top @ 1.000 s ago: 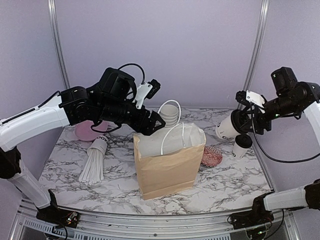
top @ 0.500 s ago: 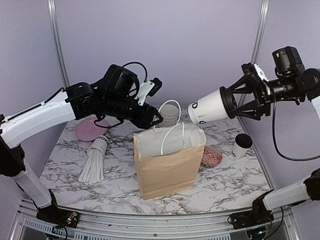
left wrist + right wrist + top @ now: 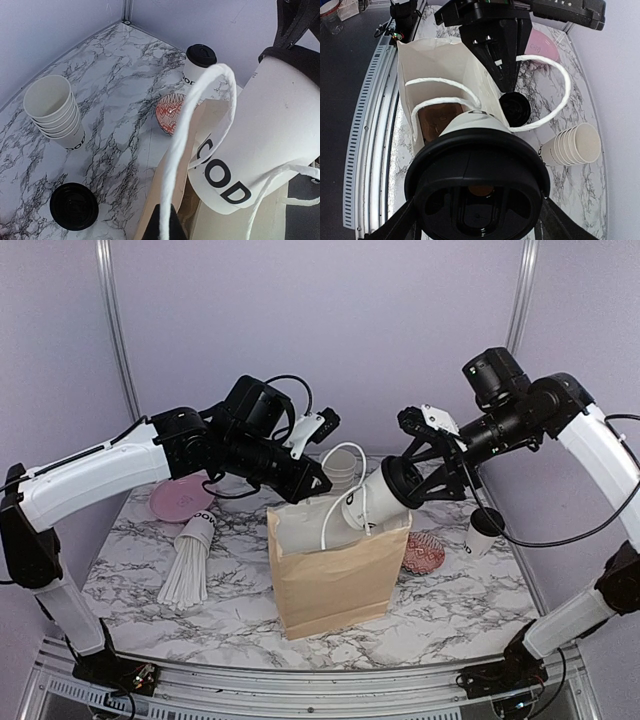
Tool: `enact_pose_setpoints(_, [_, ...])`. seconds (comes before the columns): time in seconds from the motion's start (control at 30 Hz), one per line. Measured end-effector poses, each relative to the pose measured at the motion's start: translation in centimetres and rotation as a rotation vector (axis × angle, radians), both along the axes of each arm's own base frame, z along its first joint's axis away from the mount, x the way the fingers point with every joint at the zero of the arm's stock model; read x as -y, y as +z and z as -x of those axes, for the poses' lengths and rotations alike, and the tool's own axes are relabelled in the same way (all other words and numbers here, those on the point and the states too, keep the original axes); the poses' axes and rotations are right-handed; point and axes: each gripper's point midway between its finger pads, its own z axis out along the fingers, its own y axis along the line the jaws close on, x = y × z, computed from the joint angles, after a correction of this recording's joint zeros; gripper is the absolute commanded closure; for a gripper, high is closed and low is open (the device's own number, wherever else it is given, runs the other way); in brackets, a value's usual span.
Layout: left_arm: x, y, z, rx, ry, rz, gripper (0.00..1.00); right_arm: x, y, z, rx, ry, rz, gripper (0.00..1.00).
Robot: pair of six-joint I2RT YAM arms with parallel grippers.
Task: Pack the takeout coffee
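Coffee cup sits clamped in right claw; left claw pinches bag handle.

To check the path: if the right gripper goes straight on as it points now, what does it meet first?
Probably the brown paper bag's open mouth: the coffee cup it holds points inside. The white handle loops lie close and may brush; depth is unclear.

lilac walls close in a white marble-patterned table; two metal posts stand in the back corners, under soft even light.
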Motion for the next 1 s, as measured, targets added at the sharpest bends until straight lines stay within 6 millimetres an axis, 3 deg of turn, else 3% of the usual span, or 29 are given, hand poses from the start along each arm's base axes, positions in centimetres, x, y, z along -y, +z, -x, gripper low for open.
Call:
enact_pose_setpoints(0.23, [0.2,0.1,0.4,-0.013,-0.020,0.009,1.00,-0.8,-0.7,0.1,0.033,0.003,0.045,0.56])
enact_pose_setpoints(0.53, [0.6,0.2,1.4,-0.055,-0.064,0.035,1.00,-3.8,-4.3,-0.2,0.015,0.037,0.159,0.57])
enact_pose_setpoints(0.83, [0.8,1.0,1.7,-0.050,-0.090,0.052,1.00,-4.4,-6.2,-0.9,0.028,0.021,0.237,0.58])
enact_pose_setpoints(1.0, [0.9,1.5,1.7,-0.033,-0.095,0.055,1.00,-5.1,-6.4,-0.1,0.043,0.044,0.253,0.58])
